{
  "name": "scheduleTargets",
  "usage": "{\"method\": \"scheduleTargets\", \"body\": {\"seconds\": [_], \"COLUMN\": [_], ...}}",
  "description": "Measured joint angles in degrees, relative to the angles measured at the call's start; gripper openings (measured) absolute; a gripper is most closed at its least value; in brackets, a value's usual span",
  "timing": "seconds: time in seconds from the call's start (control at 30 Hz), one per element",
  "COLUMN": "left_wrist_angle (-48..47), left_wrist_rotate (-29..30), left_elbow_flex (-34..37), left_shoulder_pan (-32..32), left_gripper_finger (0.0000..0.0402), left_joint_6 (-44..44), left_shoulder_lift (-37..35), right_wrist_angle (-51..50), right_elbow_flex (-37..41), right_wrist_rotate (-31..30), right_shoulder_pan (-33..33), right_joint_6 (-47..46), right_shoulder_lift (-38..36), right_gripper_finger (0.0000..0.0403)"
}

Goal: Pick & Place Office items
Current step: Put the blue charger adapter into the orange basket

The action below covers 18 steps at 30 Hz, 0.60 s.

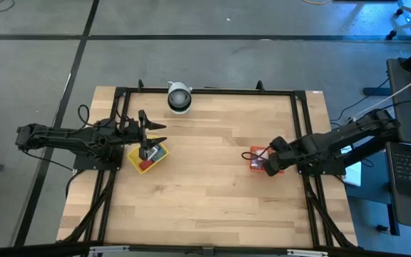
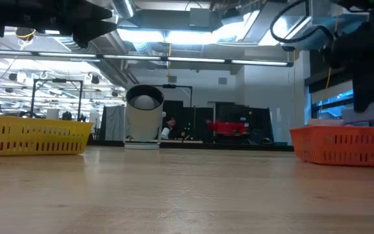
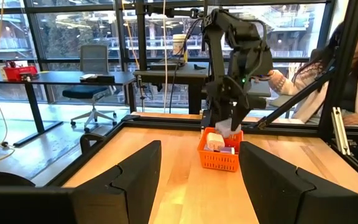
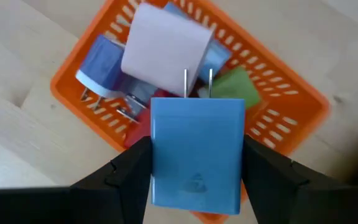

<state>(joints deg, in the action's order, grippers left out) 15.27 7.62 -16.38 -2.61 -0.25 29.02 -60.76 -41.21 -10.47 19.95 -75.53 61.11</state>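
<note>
From above, the wooden table (image 1: 212,178) carried a yellow tray (image 1: 148,157) on its left side with red, blue and teal pieces in it, and an orange tray (image 1: 261,161) on its right side. The left gripper (image 1: 150,152) hung over the yellow tray, the right gripper (image 1: 271,163) over the orange one; a white-and-grey cylinder (image 1: 179,98) stood at the far edge, well apart from both.

At table height, the yellow tray sat at the left and the orange tray at the right, with the cylinder upright between them farther back; bare wood lay between the trays.

Past the left wrist, that arm's fingers (image 3: 135,180) stood apart with nothing between them. Across the table the right arm reached down over the orange tray, and a person (image 3: 353,81) sat beyond the frame.

Past the right wrist, the fingers (image 4: 129,174) were clamped on the sides of a blue plug block (image 4: 196,152), held just above the orange tray, its two metal prongs pointing away from the wrist along its long axis. Below lay a pink block (image 4: 163,53), a pale blue plug (image 4: 101,65), something green (image 4: 238,87), and perhaps a red piece, mostly hidden.
</note>
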Motion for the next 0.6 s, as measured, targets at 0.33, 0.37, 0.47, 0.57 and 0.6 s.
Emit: {"method": "scheduleTargets", "body": {"seconds": [0.33, 0.37, 0.47, 0.57, 0.6], "left_wrist_angle": [-0.1, -0.1, -0.4, -0.5, -0.5], "left_wrist_rotate": [0.0, 0.0, 0.0, 0.0, 0.0], "left_elbow_flex": [0.0, 0.0, 0.0, 0.0, 0.0], "left_shoulder_pan": [0.0, 0.0, 0.0, 0.0, 0.0], "left_gripper_finger": [0.0212, 0.0212, 0.0212, 0.0212, 0.0212], "left_joint_6": [0.0, 0.0, 0.0, 0.0, 0.0], "left_shoulder_lift": [0.0, 0.0, 0.0, 0.0, 0.0], "right_wrist_angle": [5.0, 5.2, 5.2, 5.1, 5.1], "right_elbow_flex": [3.9, 4.0, 4.0, 4.1, 4.1], "right_wrist_rotate": [-2.2, -2.2, -2.2, -2.1, -2.1], "right_shoulder_pan": [-0.4, -0.4, -0.4, -0.4, -0.4], "right_joint_6": [1.0, 1.0, 1.2, 1.2, 1.2], "right_shoulder_lift": [-0.1, -0.1, -0.1, -0.1, -0.1], "right_gripper_finger": [0.021, 0.021, 0.021, 0.021, 0.021]}}
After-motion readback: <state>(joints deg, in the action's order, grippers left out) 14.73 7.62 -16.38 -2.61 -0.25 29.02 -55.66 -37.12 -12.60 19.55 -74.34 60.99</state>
